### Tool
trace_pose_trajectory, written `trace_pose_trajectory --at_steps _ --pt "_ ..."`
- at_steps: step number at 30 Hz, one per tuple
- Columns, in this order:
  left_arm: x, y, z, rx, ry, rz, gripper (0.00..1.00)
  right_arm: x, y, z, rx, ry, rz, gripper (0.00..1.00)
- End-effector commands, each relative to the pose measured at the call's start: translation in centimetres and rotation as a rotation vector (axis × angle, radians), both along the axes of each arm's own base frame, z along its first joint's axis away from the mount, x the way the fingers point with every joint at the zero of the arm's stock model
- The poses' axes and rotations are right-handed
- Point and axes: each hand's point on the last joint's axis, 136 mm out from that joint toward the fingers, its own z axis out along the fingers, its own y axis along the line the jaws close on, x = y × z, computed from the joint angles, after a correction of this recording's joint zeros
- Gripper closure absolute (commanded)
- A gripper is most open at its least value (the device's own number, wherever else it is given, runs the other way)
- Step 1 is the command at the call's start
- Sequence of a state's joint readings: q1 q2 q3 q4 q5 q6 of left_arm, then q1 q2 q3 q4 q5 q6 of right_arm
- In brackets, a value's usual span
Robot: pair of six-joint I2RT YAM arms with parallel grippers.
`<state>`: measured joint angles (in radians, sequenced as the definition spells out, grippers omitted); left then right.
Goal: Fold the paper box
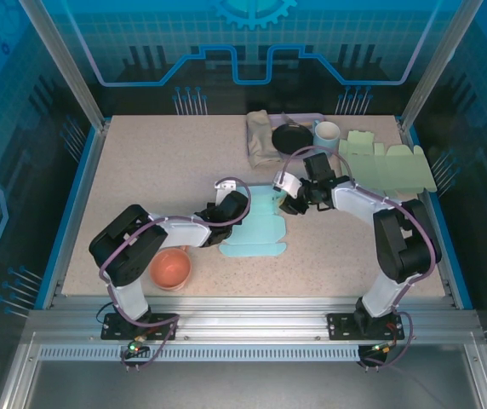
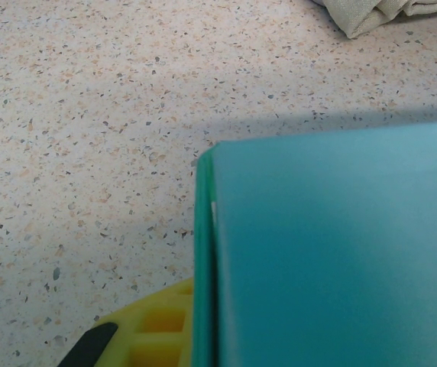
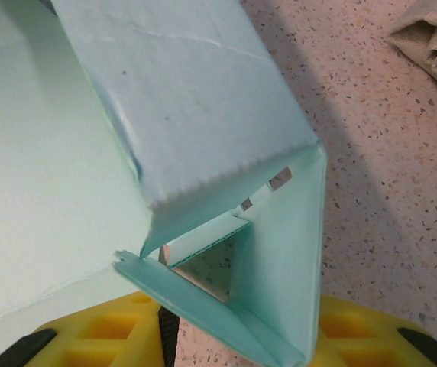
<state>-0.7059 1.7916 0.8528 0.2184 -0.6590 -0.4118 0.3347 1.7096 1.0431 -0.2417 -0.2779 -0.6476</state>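
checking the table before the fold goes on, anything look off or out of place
Mostly tidy. The stack of green box blanks at the back right of the table lies askew and seems to poke past its right edge. The beige cloth at the back is crumpled. The paper box has a creased, buckled side wall.

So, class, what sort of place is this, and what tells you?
Probably a robotics lab test cell: a left arm and right arm bolted to an aluminium frame, a speckled table walled by blue panels, and practice props such as a teal paper box and orange bowl.
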Motion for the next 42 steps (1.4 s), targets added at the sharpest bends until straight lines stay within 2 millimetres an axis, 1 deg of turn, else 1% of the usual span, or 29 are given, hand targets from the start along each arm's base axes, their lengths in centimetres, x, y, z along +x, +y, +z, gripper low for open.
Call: trace_pose_trajectory --at_steps 1,6,10,12,15,19,24,28,35,42 --pt "-2.7 0.5 -4.1 0.071 0.162 -0.065 0.97 -0.4 2.4 1.5 0.062 -0.013 0.059 0.63" --pt "-2.5 0.5 -4.2 0.079 0.169 -0.056 0.97 -2.1 4.1 2.2 0.091 -0.009 0.116 0.65" --pt "-2.5 0.4 -4.2 0.085 0.18 -0.051 0.97 -2.5 4.7 2.0 0.083 -0.004 0.113 0.66" --pt "-2.5 0.4 -4.0 0.079 0.179 -0.048 0.97 -2.1 4.8 1.9 0.061 -0.019 0.079 0.67" --pt "-2.5 0.3 -3.8 0.065 0.183 -0.045 0.98 -0.9 5.0 2.5 0.052 -0.059 -0.007 0.67" --pt "-2.6 -0.1 -3.4 0.034 0.188 -0.046 0.97 0.5 5.4 3.4 0.1 -0.053 -0.13 0.66" --pt "-3.0 -0.9 -2.8 -0.026 0.215 -0.056 0.97 1.4 5.7 3.9 0.154 -0.05 -0.222 0.66" --pt "-3.2 -1.3 -2.3 -0.045 0.258 -0.047 0.97 1.9 5.3 3.9 0.174 -0.062 -0.281 0.66" --pt "-4.0 -2.6 -1.7 -0.101 0.346 -0.066 0.97 2.8 4.2 4.3 0.169 -0.119 -0.381 0.67" --pt "-4.8 -2.8 -0.8 -0.124 0.402 -0.056 0.97 2.9 2.8 4.5 0.168 -0.174 -0.452 0.7"
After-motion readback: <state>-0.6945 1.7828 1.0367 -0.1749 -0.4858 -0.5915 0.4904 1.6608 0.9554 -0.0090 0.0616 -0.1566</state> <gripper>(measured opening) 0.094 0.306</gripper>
